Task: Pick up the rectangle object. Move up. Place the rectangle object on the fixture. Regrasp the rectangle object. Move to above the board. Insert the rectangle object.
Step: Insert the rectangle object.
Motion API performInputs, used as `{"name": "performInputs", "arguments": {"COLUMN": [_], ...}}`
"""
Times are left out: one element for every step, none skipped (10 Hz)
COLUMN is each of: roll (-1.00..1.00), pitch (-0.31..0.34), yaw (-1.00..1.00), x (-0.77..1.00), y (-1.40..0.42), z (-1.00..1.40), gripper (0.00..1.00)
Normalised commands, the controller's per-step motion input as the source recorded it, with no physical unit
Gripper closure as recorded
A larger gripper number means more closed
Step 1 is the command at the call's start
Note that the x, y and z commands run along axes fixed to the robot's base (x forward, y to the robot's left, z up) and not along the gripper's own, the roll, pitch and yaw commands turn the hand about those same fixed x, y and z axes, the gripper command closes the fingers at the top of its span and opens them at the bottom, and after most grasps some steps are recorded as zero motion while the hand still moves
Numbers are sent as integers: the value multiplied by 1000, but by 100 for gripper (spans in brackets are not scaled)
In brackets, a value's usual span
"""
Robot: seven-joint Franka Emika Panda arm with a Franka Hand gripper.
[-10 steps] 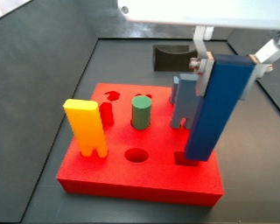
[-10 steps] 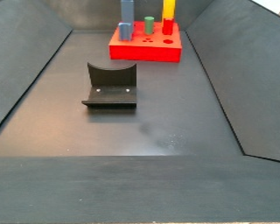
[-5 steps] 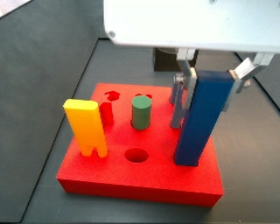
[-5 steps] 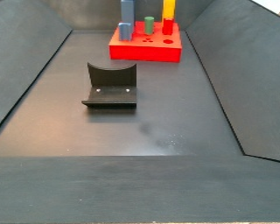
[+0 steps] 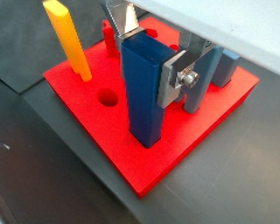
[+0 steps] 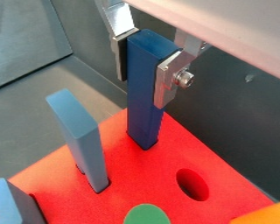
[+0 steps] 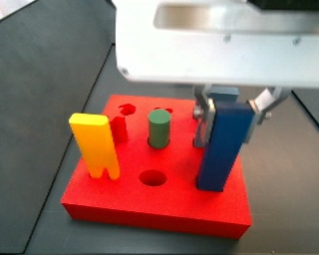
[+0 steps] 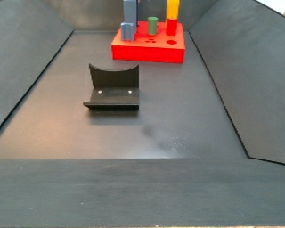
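Observation:
My gripper [image 5: 156,51] is shut on the upper part of the rectangle object [image 5: 149,101], a dark blue bar that stands upright. Its lower end sits in a square hole near a corner of the red board [image 5: 171,153]. Both wrist views show the silver fingers [image 6: 168,77] pressed on two opposite faces of the bar [image 6: 145,105]. In a side view the gripper [image 7: 230,102] holds the bar [image 7: 221,151] over the board [image 7: 149,207]. The dark fixture [image 8: 111,86] stands on the floor apart from the board [image 8: 149,52]; the gripper is cut off there.
On the board stand a yellow two-legged block [image 7: 93,144], a green peg [image 7: 159,127], a short red peg [image 7: 121,129] and a lighter blue block [image 6: 81,140] close behind the bar. A round hole [image 7: 153,178] is open. Dark sloped walls [image 8: 32,80] enclose the floor.
My gripper has moved down with the bar. The bar's lower end has gone deeper into the square hole. The other pieces have not moved.

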Motion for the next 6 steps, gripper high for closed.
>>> {"name": "performInputs", "arguments": {"roll": [81,67,63,0,0,0], "pitch": [0,0,0,-53,-63,0], "yaw": [-83,-66,-31,-43,0,0], "x": [211,160,57,0,-3,0], "y": [-160,-131,-97,-103,0,0], "z": [-329,-269,-211,-54,-11,0], "gripper": [100,100,100,100,100,100]}}
